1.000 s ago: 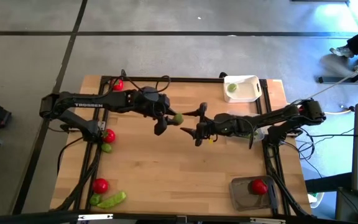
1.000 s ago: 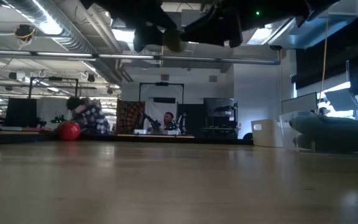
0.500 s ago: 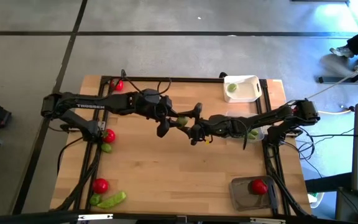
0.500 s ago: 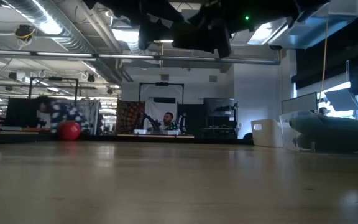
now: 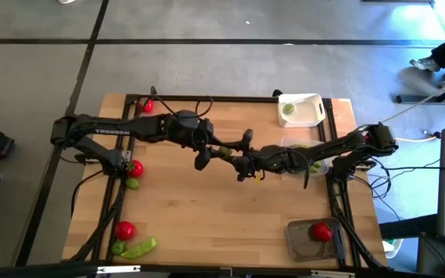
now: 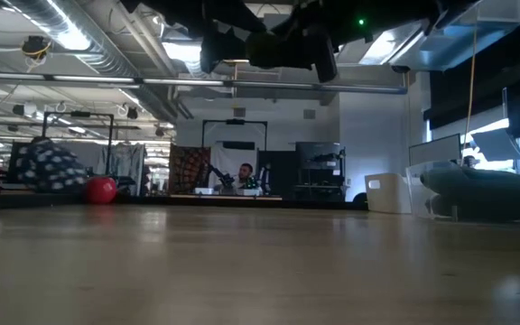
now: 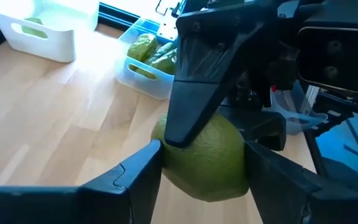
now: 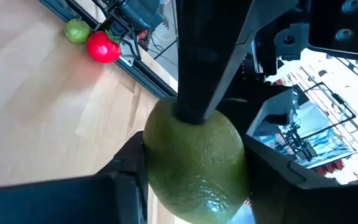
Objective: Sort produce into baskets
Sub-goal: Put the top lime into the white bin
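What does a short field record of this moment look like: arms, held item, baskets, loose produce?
left gripper: above mid-table, fingers on the lime
right gripper: meets it, fingers on the same lime
stage: handover in the air
white basket: one lime inside
clear basket: green pods inside
grey basket: one tomato
loose: tomatoes, limes and a pod along the table's left side
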Controlling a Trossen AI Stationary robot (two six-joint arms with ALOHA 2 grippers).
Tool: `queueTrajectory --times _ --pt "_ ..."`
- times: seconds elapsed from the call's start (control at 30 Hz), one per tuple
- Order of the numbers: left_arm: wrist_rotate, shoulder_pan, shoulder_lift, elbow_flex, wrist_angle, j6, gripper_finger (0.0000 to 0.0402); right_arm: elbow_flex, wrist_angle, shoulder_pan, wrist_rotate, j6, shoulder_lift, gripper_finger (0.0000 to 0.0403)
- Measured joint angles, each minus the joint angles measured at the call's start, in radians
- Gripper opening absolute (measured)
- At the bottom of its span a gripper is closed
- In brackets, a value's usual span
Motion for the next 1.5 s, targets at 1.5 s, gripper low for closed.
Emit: queueTrajectory --times 1.5 --pt "-0.546 0.026 -0.082 -0.002 -0.43 0.071 0.0265 0.001 -0.723 -0.281 0.244 0.636 -0.292 0.0172"
